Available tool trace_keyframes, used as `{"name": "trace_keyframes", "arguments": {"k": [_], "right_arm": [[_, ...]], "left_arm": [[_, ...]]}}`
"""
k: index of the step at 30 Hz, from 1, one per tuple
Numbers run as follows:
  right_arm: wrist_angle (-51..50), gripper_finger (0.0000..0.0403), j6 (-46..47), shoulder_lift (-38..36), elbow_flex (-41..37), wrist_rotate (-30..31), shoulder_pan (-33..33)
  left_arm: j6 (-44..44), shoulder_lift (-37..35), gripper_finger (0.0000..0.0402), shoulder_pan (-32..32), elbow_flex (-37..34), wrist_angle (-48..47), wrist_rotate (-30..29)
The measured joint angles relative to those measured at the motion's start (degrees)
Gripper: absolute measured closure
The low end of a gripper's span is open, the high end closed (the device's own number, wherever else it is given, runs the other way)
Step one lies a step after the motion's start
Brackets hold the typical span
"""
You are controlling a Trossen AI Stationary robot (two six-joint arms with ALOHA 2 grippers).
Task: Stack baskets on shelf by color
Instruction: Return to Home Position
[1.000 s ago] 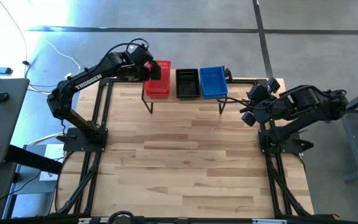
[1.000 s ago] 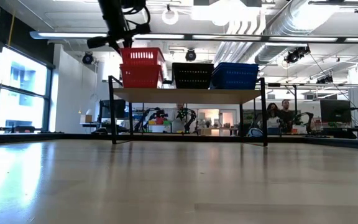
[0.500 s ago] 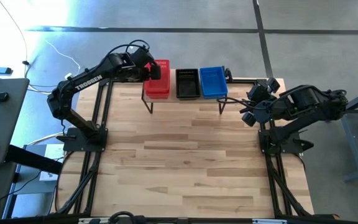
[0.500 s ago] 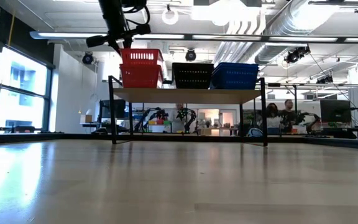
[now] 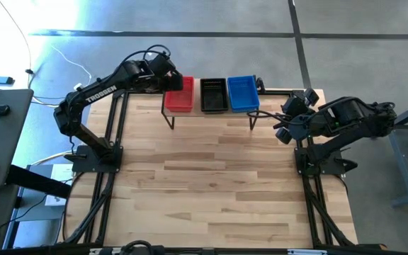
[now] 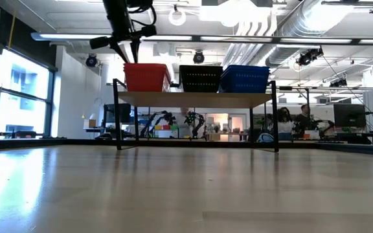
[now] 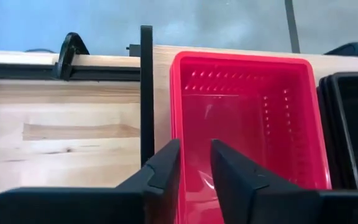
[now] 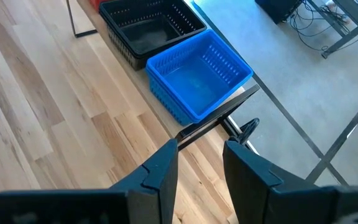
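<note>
Up on the shelf (image 6: 199, 99) at the far edge of the desk (image 5: 211, 184), three piles sit side by side: red baskets (image 5: 180, 98), black baskets (image 5: 213, 95) and blue baskets (image 5: 243, 93). It's one colour per pile, which is the whole point of the sort. My left end effector (image 7: 194, 144) hangs just above the red pile, fingers spread a little and holding nothing (I can see red mesh straight through the gap). I'd call the sorting done. What's left is lifting that arm clear without snagging the rim. My right end effector (image 8: 201, 144) waits off the shelf's blue end, fingers apart, empty too.
</note>
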Motion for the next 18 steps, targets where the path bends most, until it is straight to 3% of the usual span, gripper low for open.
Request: {"name": "trace_keyframes", "arguments": {"k": [6,18], "right_arm": [[0.0,0.0289,0.6,0.0,0.0,0.0,0.0],[0.4,0.0289,6.9,0.0,0.0,-0.2,0.0]], "left_arm": [[5.7,-0.7,0.0297,0.7,0.0,0.1,2.0],[23.0,-7.4,0.0293,-1.5,0.0,0.4,11.1]]}}
